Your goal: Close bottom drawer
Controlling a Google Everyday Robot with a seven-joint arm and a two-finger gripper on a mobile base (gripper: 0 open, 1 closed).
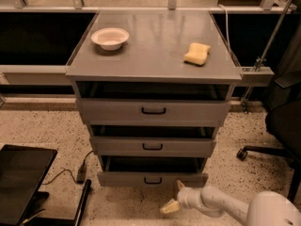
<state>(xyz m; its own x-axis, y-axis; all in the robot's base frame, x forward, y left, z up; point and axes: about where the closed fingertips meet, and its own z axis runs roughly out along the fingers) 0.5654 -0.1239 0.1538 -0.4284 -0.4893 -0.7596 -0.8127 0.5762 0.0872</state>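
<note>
While the pale arm reaches in from the lower right, the gripper (172, 195) hovers low over the speckled floor, just in front of the bottom drawer (123, 179) and a little right of its small black handle (153, 180). Its two fingers are spread wide, gripping nothing; whether the upper tip touches the drawer front, I cannot tell. That drawer sits pulled out, a dark gap above its front, under the middle drawer (117, 146). Up on the cabinet top (150, 55): a white bowl (109, 37) left, a yellow sponge (197, 53) right.
</note>
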